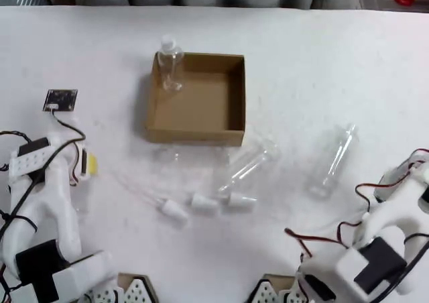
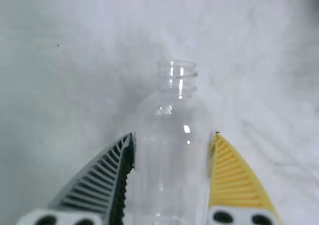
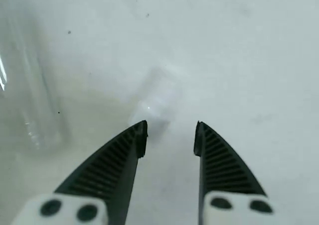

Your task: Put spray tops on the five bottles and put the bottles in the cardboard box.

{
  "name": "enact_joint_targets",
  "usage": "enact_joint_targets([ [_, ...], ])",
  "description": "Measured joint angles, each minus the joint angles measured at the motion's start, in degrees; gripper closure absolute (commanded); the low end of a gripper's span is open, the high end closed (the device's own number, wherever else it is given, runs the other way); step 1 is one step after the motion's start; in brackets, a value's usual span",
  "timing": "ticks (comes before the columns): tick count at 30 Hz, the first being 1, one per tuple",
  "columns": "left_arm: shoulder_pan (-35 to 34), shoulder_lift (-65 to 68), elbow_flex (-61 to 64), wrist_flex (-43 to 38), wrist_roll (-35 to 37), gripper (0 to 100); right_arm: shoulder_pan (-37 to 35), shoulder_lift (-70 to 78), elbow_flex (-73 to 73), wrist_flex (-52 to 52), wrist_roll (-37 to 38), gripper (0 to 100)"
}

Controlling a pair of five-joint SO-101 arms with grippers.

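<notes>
The left claw (image 2: 172,136) is clamped on an open-necked clear bottle (image 2: 172,105), lower centre of its wrist view. The right claw (image 3: 170,126) gapes before a white spray top (image 3: 158,98) on the worktop (image 1: 335,62). It should probably close squarely on the top's body, then line it up with the neck. A loose bottle (image 1: 332,157) lies right of centre. The cardboard box (image 1: 194,137) sits upper centre with a standing bottle (image 1: 170,65) in its upper-left corner.

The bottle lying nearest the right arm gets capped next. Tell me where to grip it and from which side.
Grip the bottle across the middle of its straight body, bringing the open right gripper down from above. It lies flat on the table, slanted, neck pointing away from the arms, so probably turn the gripper crosswise to its length.
</notes>
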Motion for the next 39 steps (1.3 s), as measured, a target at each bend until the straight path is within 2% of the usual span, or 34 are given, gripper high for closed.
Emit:
enact_joint_targets([
  [3, 0.0, 0.0, 0.0, 0.0, 0.0, 97, -1.0, 3.8, -0.4, -0.8, -5.0, 86.8],
  [7, 0.0, 0.0, 0.0, 0.0, 0.0, 97, -2.1, 8.3, -3.5, -1.3, -6.4, 86.8],
  [14, 0.0, 0.0, 0.0, 0.0, 0.0, 97, -2.5, 15.5, -7.4, -1.4, -6.5, 87.4],
  [16, 0.0, 0.0, 0.0, 0.0, 0.0, 97, -2.5, 16.3, -8.2, -1.3, -6.5, 90.8],
  [18, 0.0, 0.0, 0.0, 0.0, 0.0, 97, -2.3, 16.4, -8.6, -1.3, -6.4, 98.2],
  [24, 0.0, 0.0, 0.0, 0.0, -0.2, 97, -2.2, 16.3, -8.8, -0.2, -1.0, 98.0],
  [33, 0.0, -0.6, 0.1, 0.0, 1.0, 97, -2.3, 4.8, -8.9, 10.6, 5.8, 98.1],
  [39, 3.0, -10.6, 0.1, 2.3, 1.8, 98, -2.3, -6.9, -6.3, 15.0, 6.7, 98.1],
])
